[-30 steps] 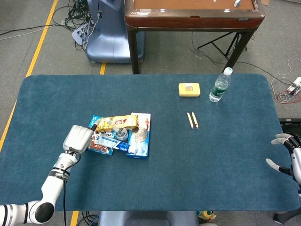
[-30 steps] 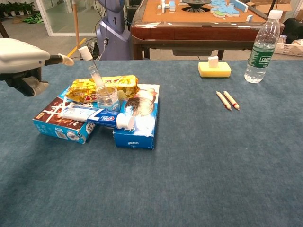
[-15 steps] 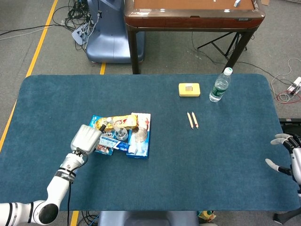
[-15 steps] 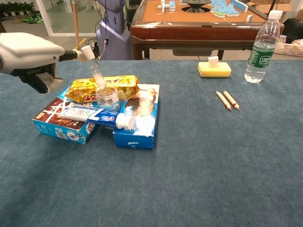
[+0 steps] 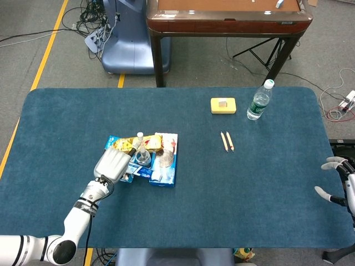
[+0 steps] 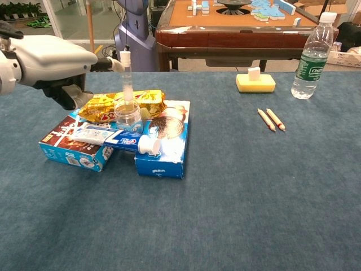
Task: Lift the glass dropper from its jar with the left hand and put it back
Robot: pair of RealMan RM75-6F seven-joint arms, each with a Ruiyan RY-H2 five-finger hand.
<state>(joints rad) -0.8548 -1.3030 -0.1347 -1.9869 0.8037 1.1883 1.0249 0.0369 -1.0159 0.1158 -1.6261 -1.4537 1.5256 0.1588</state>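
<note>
The glass dropper [image 6: 126, 76] with a white cap stands nearly upright in a small clear jar [image 6: 128, 116], which sits on a pile of snack boxes. My left hand [image 6: 53, 59] hovers to the left of it at cap height. One outstretched fingertip [image 6: 114, 64] touches the cap, and the thumb hangs well below and apart from it. In the head view the left hand [image 5: 112, 164] lies just left of the jar [image 5: 143, 158] and dropper [image 5: 140, 141]. My right hand [image 5: 338, 183] hovers above the table's right edge, fingers spread, holding nothing.
The jar sits among a yellow packet [image 6: 144, 99], a blue box [image 6: 163, 152] and a white lid [image 6: 148, 144]. Two pencils [image 6: 271, 119], a yellow sponge [image 6: 255, 82] and a water bottle [image 6: 313, 53] lie to the right on the blue table [image 5: 222, 194].
My left hand has moved right toward the jar. Its fingertip reached the dropper's cap and the dropper swung from leaning left to nearly upright. The right hand stayed put.
</note>
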